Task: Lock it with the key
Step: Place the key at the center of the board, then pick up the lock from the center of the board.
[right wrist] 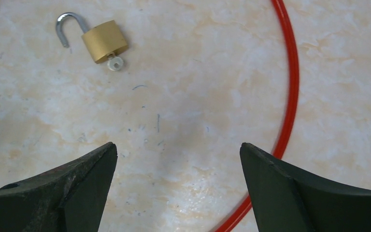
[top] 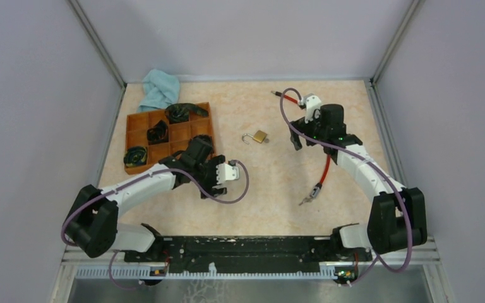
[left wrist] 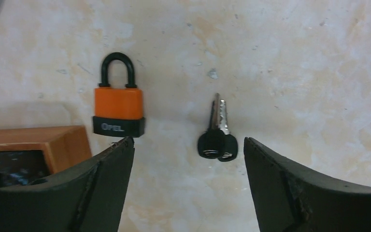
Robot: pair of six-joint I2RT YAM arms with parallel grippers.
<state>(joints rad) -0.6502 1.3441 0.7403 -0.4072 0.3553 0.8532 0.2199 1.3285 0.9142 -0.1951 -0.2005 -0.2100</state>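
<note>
Plainly both grippers stand spread, with nothing between their jaws. Just ahead of the left gripper, in line with its gap, lies a pair of black-headed keys, blades pointing away. Ahead and to its left lies an orange padlock with its black hoop already seated, and the corner of a wooden tray sits beside the left finger.

Ahead and well to the left of the right gripper lies a brass padlock. Its shackle is swung open and a small key sits in its base. A red cable curves past the right finger.

I judge the brass padlock to be the one to lock, since it alone is open. To do it well, the right gripper should travel forward and left, come down square and pinch the body's flat faces, keeping clear of the cable. The shackle's free end must line up over its hole before pressing, or it may skid off. The small key's head is tiny and lies flat, so the left gripper will need a low, narrow pinch to turn it
</note>
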